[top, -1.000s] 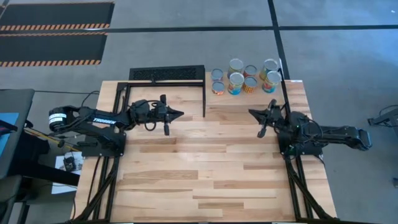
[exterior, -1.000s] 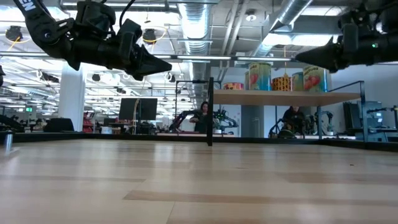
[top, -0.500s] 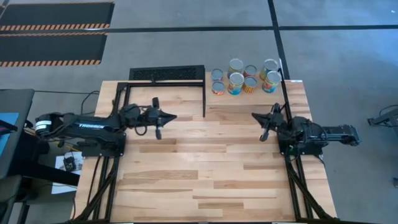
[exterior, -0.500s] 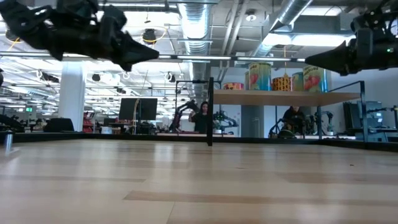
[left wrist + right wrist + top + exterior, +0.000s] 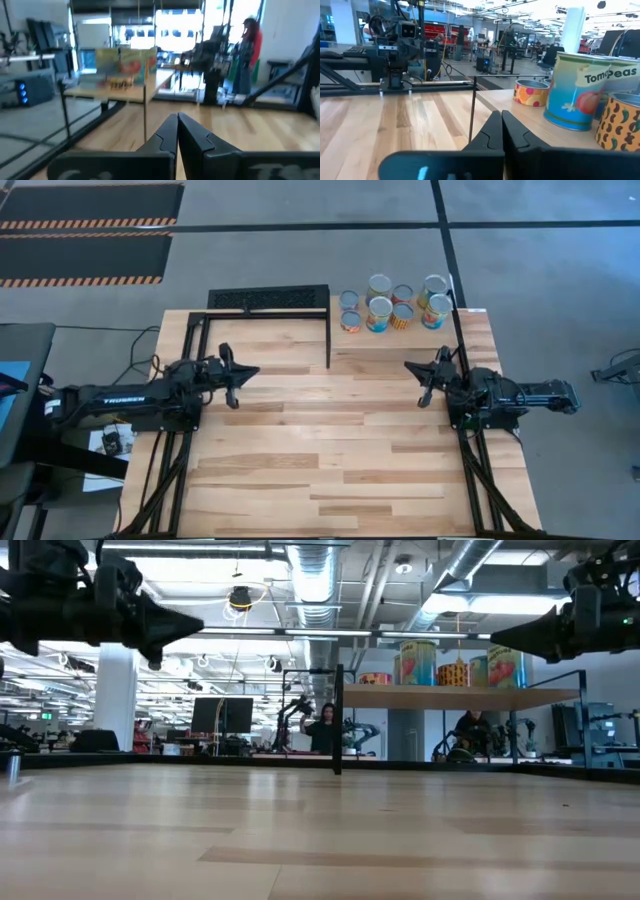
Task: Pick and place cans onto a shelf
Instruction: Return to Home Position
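Note:
Several cans (image 5: 380,313) with silver tops and blue, orange and yellow labels stand upright in a cluster on the shelf (image 5: 460,696) at the table's far right; they also show in the low view (image 5: 418,662), the right wrist view (image 5: 572,90) and the left wrist view (image 5: 125,67). A thin black post (image 5: 338,720) stands at the shelf's left end. My left gripper (image 5: 255,369) is shut and empty above the table's left part. My right gripper (image 5: 407,364) is shut and empty above the table's right part, nearer than the cans.
A black mesh rack (image 5: 268,298) on a black frame stands at the table's far left. Bare plank tabletop (image 5: 330,440) lies between and in front of the arms. A person (image 5: 325,728) stands in the room beyond the table.
My left gripper has drawn back toward the table's left edge, still shut and level above the table. My right gripper has drawn back a little toward the right edge, then kept still. The cans have stayed where they were.

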Robot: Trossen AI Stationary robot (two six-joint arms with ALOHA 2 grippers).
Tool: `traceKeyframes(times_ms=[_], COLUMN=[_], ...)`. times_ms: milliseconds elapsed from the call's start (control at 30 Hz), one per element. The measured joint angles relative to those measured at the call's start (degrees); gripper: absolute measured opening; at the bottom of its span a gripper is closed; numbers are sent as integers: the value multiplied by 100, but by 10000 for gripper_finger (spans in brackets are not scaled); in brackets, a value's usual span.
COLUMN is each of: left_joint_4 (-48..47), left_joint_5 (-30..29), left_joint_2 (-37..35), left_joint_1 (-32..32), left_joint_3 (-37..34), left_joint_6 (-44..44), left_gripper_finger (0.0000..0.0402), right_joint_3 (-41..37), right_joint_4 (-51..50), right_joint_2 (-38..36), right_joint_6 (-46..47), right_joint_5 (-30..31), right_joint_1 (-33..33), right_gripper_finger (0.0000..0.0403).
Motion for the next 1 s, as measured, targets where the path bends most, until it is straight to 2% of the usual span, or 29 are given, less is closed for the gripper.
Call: traceKeyframes(times_ms=[300, 400, 467, 600, 867, 1000], left_joint_4=[-2819, -3598, -3373, -3637, -3655, -3657], left_joint_5=[-632, -726, -431, -423, -320, -338], left_joint_2=[-2271, -3167, -3166, -3126, -3156, -3143], left_joint_1=[-4, -1, -17, -8, -221, -331], left_joint_3=[0, 3, 6, 2, 2, 2], left_joint_6=[14, -55, -22, -14, -21, -30], left_gripper_finger=[0, 0, 0, 0, 0, 0], right_joint_3=[-4, -4, -6, -6, -8, -8], right_joint_4=[0, -34, -76, -184, -439, -388], right_joint_2=[0, 0, 0, 1, 6, 22], right_joint_6=[51, -25, -73, -110, 393, 471], right_joint_5=[592, 533, 240, -771, -2563, -2827], right_joint_1=[261, 429, 452, 121, -1641, -2218], right_gripper_finger=[2, 2, 2, 2, 1, 6])
